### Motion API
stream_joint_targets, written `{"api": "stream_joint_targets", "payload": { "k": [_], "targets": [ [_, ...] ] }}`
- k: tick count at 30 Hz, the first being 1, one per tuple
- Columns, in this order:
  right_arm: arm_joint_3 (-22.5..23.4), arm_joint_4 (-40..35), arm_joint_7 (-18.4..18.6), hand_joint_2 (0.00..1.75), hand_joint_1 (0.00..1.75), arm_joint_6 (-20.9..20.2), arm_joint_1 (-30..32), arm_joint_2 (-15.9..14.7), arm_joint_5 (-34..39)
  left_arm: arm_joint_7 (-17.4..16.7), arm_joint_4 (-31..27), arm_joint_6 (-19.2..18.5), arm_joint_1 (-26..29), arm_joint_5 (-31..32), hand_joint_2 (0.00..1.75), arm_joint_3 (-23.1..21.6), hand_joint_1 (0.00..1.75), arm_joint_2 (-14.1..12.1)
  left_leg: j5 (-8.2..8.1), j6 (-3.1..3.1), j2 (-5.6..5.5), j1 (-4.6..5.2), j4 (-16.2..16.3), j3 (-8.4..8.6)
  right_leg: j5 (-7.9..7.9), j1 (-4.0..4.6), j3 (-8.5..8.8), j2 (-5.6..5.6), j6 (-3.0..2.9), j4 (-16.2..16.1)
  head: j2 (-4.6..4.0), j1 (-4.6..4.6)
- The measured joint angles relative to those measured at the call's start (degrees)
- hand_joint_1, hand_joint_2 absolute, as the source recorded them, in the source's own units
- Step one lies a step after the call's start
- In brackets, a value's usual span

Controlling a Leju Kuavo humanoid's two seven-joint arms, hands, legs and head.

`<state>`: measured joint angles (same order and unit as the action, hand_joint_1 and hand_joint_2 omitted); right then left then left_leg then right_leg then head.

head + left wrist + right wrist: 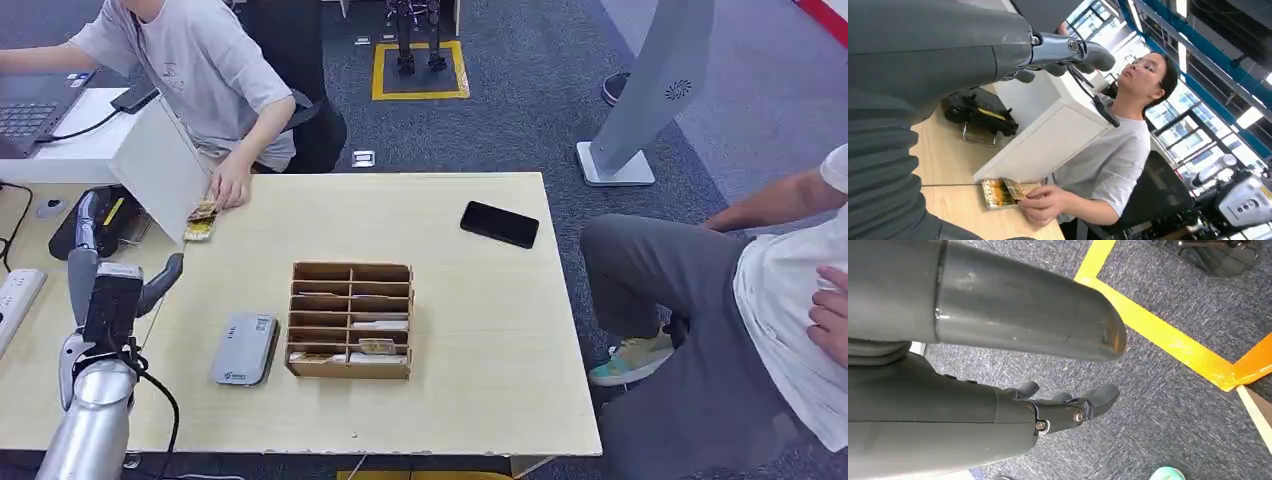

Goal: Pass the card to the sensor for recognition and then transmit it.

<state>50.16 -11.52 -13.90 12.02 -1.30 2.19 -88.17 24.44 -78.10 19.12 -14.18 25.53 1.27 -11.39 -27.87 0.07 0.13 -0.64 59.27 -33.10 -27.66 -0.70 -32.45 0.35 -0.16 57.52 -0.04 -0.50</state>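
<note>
Beyond the empty left hand [110, 290]; cards [201, 222] under a person's hand [229, 185].

Black phone [499, 223] flat near the table's [480, 400] far right corner — well apart from the wooden compartment organiser [350, 320] at centre. Grey-shirted person [205, 70] seated at the far left; laptop [35, 105] beside — on white desk.

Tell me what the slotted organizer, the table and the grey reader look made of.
Slotted organizer: thin brown board, likely cardboard or plywood, matte, raw-edged dividers. Table: pale wood-look laminate, smooth, faint grain. Grey reader: probably moulded plastic, satin, rounded corners.
</note>
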Motion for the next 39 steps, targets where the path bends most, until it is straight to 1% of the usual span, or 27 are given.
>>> {"api": "stream_joint_targets", "payload": {
  "k": [1, 4, 7, 11, 12, 13, 14, 15, 16, 17, 18, 19, 22, 27, 35, 39],
  "targets": [
    [0.11, 0.00, 0.00, 0.00, 0.00, 0.02, 0.06, 0.00, 0.13, 1.14, -1.40, -1.11, 1.24, 0.00, 1.75, -0.42, 0.00, -0.07, -0.01, 0.00, 0.04, 0.00, 0.00, 0.00, 0.00, 0.00, 0.00, 0.03, 0.00, 0.00, 0.00, -0.04],
    [0.55, 0.00, 0.02, 0.00, 0.00, 0.04, 0.44, 0.00, 0.74, 4.73, -8.29, -3.99, 6.99, 0.68, 1.75, -2.79, 0.00, -0.15, -0.07, 0.04, 0.08, 0.01, 0.00, 0.00, -0.05, -0.01, -0.03, 0.09, 0.03, -0.02, 0.00, -0.02],
    [1.05, -0.02, -0.09, 0.00, 0.00, 0.04, 0.74, 0.00, 0.76, 6.55, -14.37, -4.50, 12.16, 3.74, 1.75, -6.67, 0.00, -0.15, -0.14, 0.10, 0.05, 0.04, 0.00, -0.02, -0.12, -0.03, -0.04, 0.04, 0.13, -0.03, 0.00, 0.00],
    [1.38, -0.02, -0.87, 0.00, 0.00, 0.33, 0.65, 0.00, 0.94, 6.99, -19.12, -0.94, 15.27, 10.64, 1.75, -12.54, 0.00, -0.20, -0.16, 0.12, 0.04, 0.04, 0.00, -0.04, -0.12, -0.03, -0.03, 0.01, 0.14, -0.03, 0.00, -0.02],
    [1.42, -0.02, -0.83, 0.00, 0.00, 0.28, 0.57, 0.00, 0.92, 7.87, -19.54, 0.38, 15.71, 14.67, 1.75, -13.62, 0.00, -0.26, -0.16, 0.13, 0.04, 0.04, 0.00, -0.02, -0.12, -0.03, -0.03, 0.01, 0.14, -0.04, 0.00, -0.02],
    [1.44, -0.02, -0.65, 0.00, 0.00, 0.11, 0.52, 0.00, 0.90, 8.41, -19.56, 3.10, 16.11, 21.38, 1.75, -15.77, 0.00, -0.22, -0.16, 0.13, 0.03, 0.07, 0.00, 0.00, -0.12, -0.05, -0.02, -0.01, 0.14, -0.04, 0.00, -0.02],
    [1.44, -0.02, -0.61, 0.00, 0.00, 0.07, 0.46, 0.00, 0.81, 7.99, -19.32, 6.27, 16.49, 27.25, 1.75, -19.01, 0.00, -0.15, -0.16, 0.13, -0.02, 0.09, 0.01, 0.01, -0.12, -0.08, 0.01, -0.07, 0.14, -0.04, 0.00, -0.04],
    [1.46, -0.02, -0.48, 0.00, 0.00, 0.07, 0.34, 0.00, 0.76, 6.65, -18.58, 9.11, 16.83, 31.02, 1.75, -23.01, 0.00, -0.06, -0.15, 0.14, -0.04, 0.10, 0.01, 0.00, -0.12, -0.09, 0.01, -0.09, 0.14, -0.04, 0.00, -0.11],
    [1.49, -0.02, -0.48, 0.00, 0.00, 0.07, 0.22, 0.00, 0.76, 5.34, -17.98, 10.70, 17.17, 31.65, 1.75, -26.11, 0.00, 0.02, -0.15, 0.13, -0.02, 0.07, 0.01, -0.01, -0.11, -0.07, 0.01, -0.08, 0.14, -0.04, 0.00, -0.07],
    [1.51, -0.02, -0.48, 0.00, 0.00, 0.04, 0.06, 0.00, 0.76, 4.12, -17.63, 12.32, 17.34, 31.17, 1.75, -29.23, 0.00, 0.15, -0.15, 0.13, 0.01, 0.04, 0.01, -0.02, -0.10, -0.06, 0.00, -0.02, 0.14, -0.04, 0.00, 0.02],
    [1.55, -0.02, -0.30, 0.00, 0.00, 0.04, -0.01, 0.00, 0.76, 2.94, -17.48, 13.21, 17.22, 30.05, 1.75, -31.39, 0.00, 0.00, -0.15, 0.13, 0.03, 0.07, 0.01, 0.01, -0.09, -0.06, 0.00, -0.01, 0.14, -0.04, 0.00, 0.11],
    [1.62, -0.02, -0.20, 0.00, 0.00, 0.04, 0.00, 0.00, 0.76, 2.38, -17.35, 13.43, 17.07, 28.67, 1.75, -32.93, 0.00, -0.28, -0.15, 0.13, 0.01, 0.09, 0.01, 0.02, -0.10, -0.08, 0.00, -0.02, 0.14, -0.04, 0.00, 0.07],
    [1.84, -0.02, 0.02, 0.00, 0.00, 0.02, 0.02, 0.00, 0.76, 2.40, -17.29, 12.75, 17.01, 25.55, 1.75, -35.69, 0.00, -1.14, -0.15, 0.13, -0.01, 0.05, 0.01, 0.01, -0.10, -0.06, 0.00, -0.04, 0.13, -0.04, 0.00, 0.04],
    [1.86, -0.02, 0.02, 0.00, 0.00, 0.02, -0.02, 0.00, 0.74, 2.99, -17.24, 12.09, 17.01, 25.88, 1.75, -38.07, 0.00, -1.73, -0.15, 0.13, -0.02, 0.03, 0.00, 0.00, -0.11, -0.03, 0.00, -0.04, 0.13, -0.03, 0.00, 0.04],
    [1.88, -0.02, 0.02, 0.00, 0.00, 0.02, -0.01, 0.00, 0.74, 3.01, -17.00, 12.07, 17.00, 25.92, 1.75, -39.23, 0.00, -2.21, -0.15, 0.13, -0.02, 0.05, 0.01, -0.01, -0.11, -0.04, 0.01, -0.04, 0.13, -0.03, 0.00, 0.04],
    [1.86, -0.02, -0.11, 0.00, 0.00, 0.07, -0.03, 0.00, 0.57, 2.29, -16.28, 12.51, 16.95, 27.76, 1.75, -39.28, 0.00, -2.34, -0.15, 0.13, -0.02, 0.05, 0.01, -0.01, -0.11, -0.04, 0.01, -0.04, 0.13, -0.03, 0.00, 0.04]
  ]
}}
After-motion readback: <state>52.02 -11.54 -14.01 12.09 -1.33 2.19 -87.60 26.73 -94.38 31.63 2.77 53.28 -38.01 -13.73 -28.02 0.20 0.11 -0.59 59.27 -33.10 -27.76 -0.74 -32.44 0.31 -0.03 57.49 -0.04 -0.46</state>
